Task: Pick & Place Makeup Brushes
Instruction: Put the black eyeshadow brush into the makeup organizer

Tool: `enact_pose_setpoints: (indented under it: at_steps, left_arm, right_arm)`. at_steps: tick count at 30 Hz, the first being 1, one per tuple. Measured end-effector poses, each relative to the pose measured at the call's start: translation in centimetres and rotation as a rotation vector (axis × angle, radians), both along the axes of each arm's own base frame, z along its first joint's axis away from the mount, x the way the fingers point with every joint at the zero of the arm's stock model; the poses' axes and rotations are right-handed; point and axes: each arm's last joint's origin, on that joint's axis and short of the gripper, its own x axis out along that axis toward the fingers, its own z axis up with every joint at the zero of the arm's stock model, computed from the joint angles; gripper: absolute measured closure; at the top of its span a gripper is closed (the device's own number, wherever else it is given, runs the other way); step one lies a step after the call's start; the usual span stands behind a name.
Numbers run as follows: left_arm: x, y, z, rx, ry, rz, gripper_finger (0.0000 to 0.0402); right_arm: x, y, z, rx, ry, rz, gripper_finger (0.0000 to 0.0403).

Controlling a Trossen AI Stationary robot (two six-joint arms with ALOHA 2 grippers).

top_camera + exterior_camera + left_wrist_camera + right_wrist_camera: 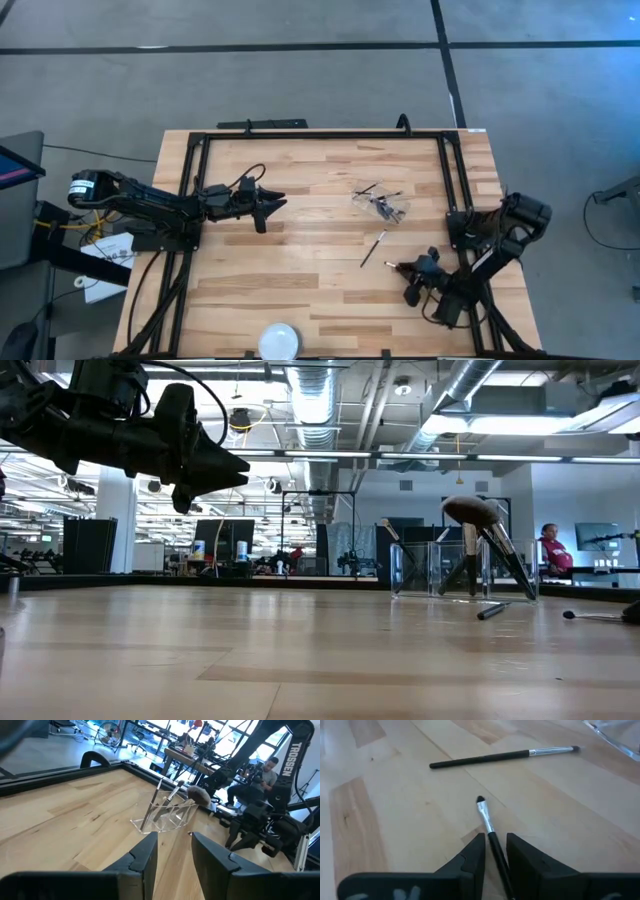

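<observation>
My right gripper (495,851) straddles one light, stiff, slippery brush (487,822) near the top of the handle just above the counter (395,820), another brush (502,757) lies ahead, and my left gripper (174,851) hangs parted and empty.

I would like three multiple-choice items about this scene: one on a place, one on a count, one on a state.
1. Where is the white dish?
A. at the table's near edge
B. beside the clear holder
C. under the left gripper

2. How many brushes lie flat on the wood in the right wrist view?
A. none
B. two
C. four

3. What does the right gripper have between its fingers?
A. nothing
B. a thin brush
C. the dish

Answers:
1 A, seen in the high view.
2 B, one lies loose and one between the open fingers.
3 B, the thin brush runs between the fingers.
</observation>
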Motion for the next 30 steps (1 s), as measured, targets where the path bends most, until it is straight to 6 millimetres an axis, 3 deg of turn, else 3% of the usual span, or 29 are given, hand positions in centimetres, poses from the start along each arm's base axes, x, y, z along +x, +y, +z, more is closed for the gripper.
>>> enact_pose_setpoints:
  at_steps: [11,16,21,25,30]
  left_arm:
    - [0.0,0.0,0.0,0.006,0.001,0.0,0.0285]
    - [0.0,0.0,0.0,0.007,0.002,0.0,0.0285]
    - [0.0,0.0,0.0,0.007,0.001,0.0,0.0285]
    - [0.0,-0.1,0.0,0.002,0.0,-0.048,0.0285]
    - [0.1,-0.5,0.4,0.016,-0.039,-0.168,0.0285]
  right_arm:
    - [0.2,-0.6,-0.3,-0.148,0.105,0.119,0.0333]
    - [0.0,-1.5,-1.1,-0.114,0.021,0.103,0.0343]
    - [-0.4,-2.7,-1.7,-0.122,-0.018,0.101,0.0391]
    - [-0.4,-2.9,-1.7,-0.146,-0.029,0.102,0.0392]
    - [1.6,-3.8,-1.1,-0.273,-0.132,-0.013,0.0396]
